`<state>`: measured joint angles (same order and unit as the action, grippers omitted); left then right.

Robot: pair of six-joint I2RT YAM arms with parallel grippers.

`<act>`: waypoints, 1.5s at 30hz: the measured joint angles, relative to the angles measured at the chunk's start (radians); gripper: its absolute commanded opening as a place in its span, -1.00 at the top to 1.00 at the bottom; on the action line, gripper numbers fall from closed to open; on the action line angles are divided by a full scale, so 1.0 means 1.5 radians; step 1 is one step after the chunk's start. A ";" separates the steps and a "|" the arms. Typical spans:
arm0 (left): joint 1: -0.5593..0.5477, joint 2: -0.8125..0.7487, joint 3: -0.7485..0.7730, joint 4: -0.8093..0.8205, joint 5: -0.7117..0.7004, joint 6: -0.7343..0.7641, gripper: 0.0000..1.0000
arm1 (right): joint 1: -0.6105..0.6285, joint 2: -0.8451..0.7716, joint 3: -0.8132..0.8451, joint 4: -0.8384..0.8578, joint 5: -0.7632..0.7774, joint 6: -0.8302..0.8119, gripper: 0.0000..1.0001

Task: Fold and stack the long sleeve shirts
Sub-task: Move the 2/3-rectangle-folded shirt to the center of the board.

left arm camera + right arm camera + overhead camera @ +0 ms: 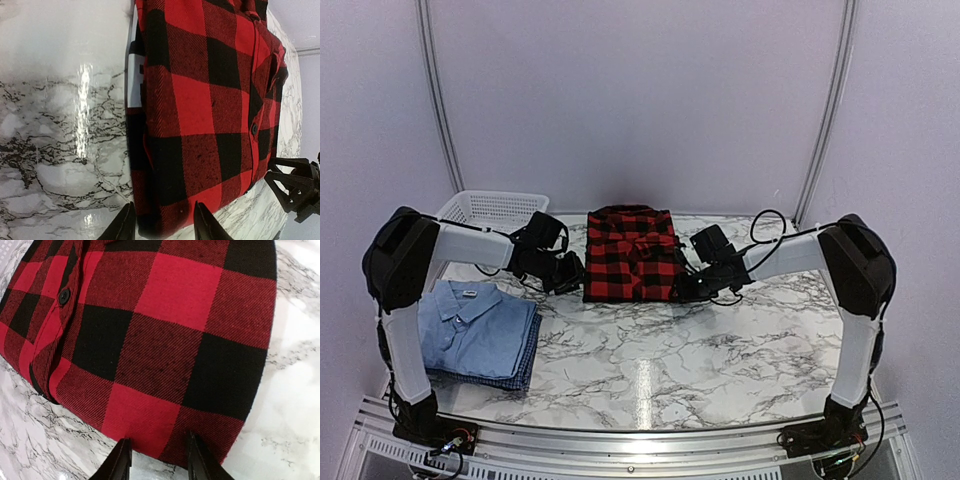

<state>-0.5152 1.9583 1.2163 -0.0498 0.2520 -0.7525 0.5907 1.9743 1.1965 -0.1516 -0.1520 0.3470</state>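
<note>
The red-and-black plaid shirt (630, 255) lies folded at the back middle of the table, button front up. A strip of white lettering (135, 75) shows at its underside edge. My left gripper (575, 275) is open at the shirt's near left corner, which lies between the fingers in the left wrist view (164, 212). My right gripper (685, 285) is open at the near right edge (159, 445), with the fingertips (192, 440) at the hem. The light blue collared shirt (470, 320) lies folded on the blue checked one (525, 365) at the left.
A white mesh basket (490, 207) stands at the back left, behind the left arm. The marble table (720, 350) has a metal rail along its near edge. The right gripper (295, 190) shows across the shirt in the left wrist view.
</note>
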 measured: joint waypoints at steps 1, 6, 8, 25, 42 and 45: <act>-0.004 0.000 -0.003 0.001 -0.002 0.000 0.17 | 0.000 -0.005 -0.008 0.004 0.002 0.000 0.12; -0.019 0.000 -0.023 0.001 -0.012 0.003 0.16 | -0.004 -0.044 -0.049 0.002 0.006 0.001 0.00; -0.025 0.000 -0.026 0.000 -0.021 0.006 0.15 | -0.012 -0.063 -0.066 0.001 0.008 0.001 -0.01; -0.037 0.003 -0.034 -0.002 -0.050 0.006 0.32 | -0.038 -0.042 -0.080 0.052 -0.002 0.006 0.39; -0.050 -0.005 -0.044 -0.019 -0.029 -0.015 0.97 | -0.017 -0.087 -0.113 0.035 -0.012 0.005 1.00; -0.057 -0.036 -0.078 -0.030 -0.025 -0.015 0.97 | 0.010 -0.140 -0.161 0.027 -0.013 0.012 1.00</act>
<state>-0.6006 1.9045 1.0992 -0.0952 0.2142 -0.7750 0.6056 1.7649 0.9543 -0.1108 -0.1711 0.3653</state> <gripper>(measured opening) 0.022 0.002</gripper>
